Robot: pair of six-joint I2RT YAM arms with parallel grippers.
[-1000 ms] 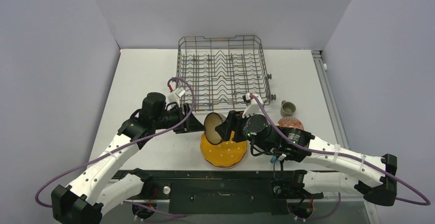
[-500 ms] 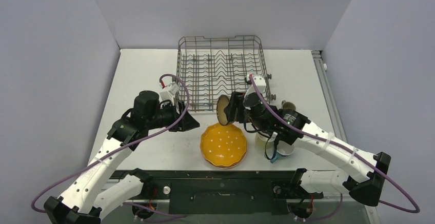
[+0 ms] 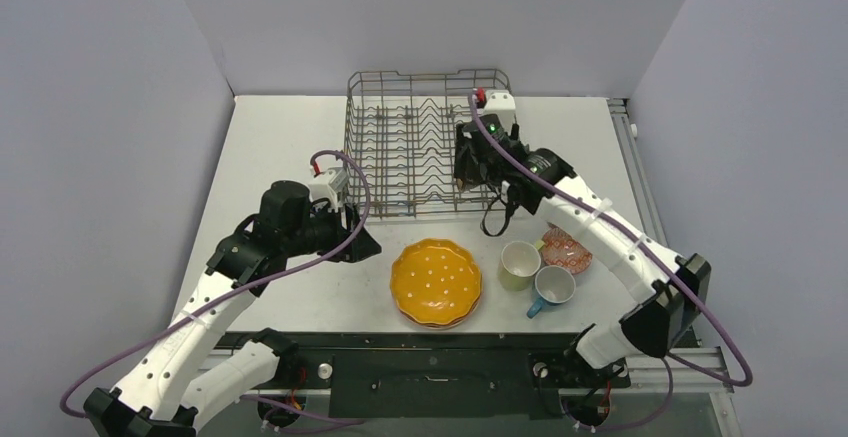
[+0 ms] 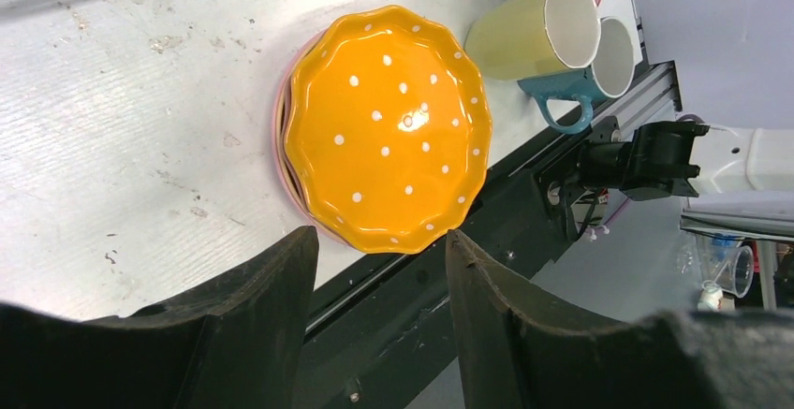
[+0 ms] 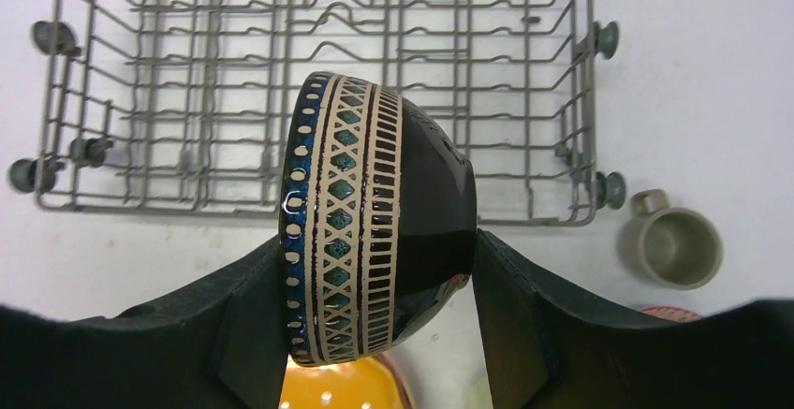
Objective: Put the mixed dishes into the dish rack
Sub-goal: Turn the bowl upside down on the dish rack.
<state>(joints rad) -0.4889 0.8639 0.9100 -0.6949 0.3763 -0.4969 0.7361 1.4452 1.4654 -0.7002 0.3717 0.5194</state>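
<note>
Top view: the right gripper hangs over the dish rack, toward its right side. The left gripper hovers beside the orange plate, well clear. Left wrist: fingers partly apart and empty, with the plate stack ahead, close to the table's front edge. Right wrist: the dark bowl is clamped on edge, above the rack's near wall. My call: lower it straight between tine rows. The grey mug outside the rack shouldn't interfere.

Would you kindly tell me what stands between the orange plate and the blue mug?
The pale-yellow mug stands between the orange plate and the blue mug, as the top view shows.
</note>
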